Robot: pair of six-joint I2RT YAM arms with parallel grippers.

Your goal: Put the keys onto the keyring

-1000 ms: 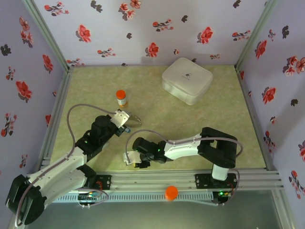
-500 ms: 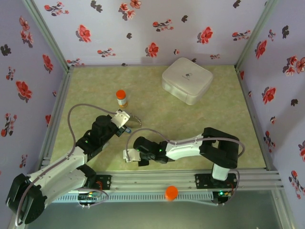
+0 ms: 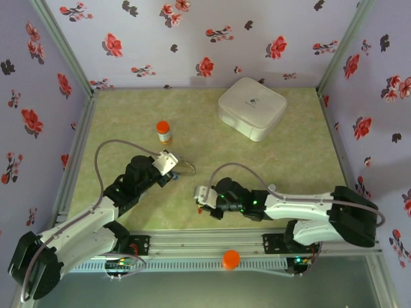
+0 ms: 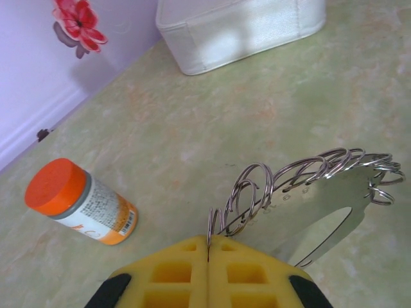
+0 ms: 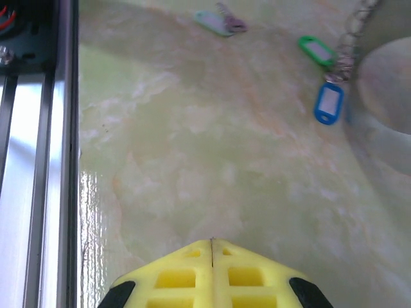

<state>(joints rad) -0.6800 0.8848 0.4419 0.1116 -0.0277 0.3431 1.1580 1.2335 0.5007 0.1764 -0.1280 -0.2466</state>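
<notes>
Keyring (image 4: 321,192) juts rightward from pinched left claw (image 4: 207,239).

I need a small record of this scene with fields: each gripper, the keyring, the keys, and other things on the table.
left gripper: fingers shut on the keyring
keyring: flat metal piece with many wire rings, sticking out ahead of the fingers
right gripper: fingers shut on a key with a red-orange tag, near the front rail
keys: red-orange tag in the right gripper, green tag and blue tag hanging from the keyring, pale tag lying on the table ahead of the right gripper
other things: orange-capped bottle, white box
</notes>
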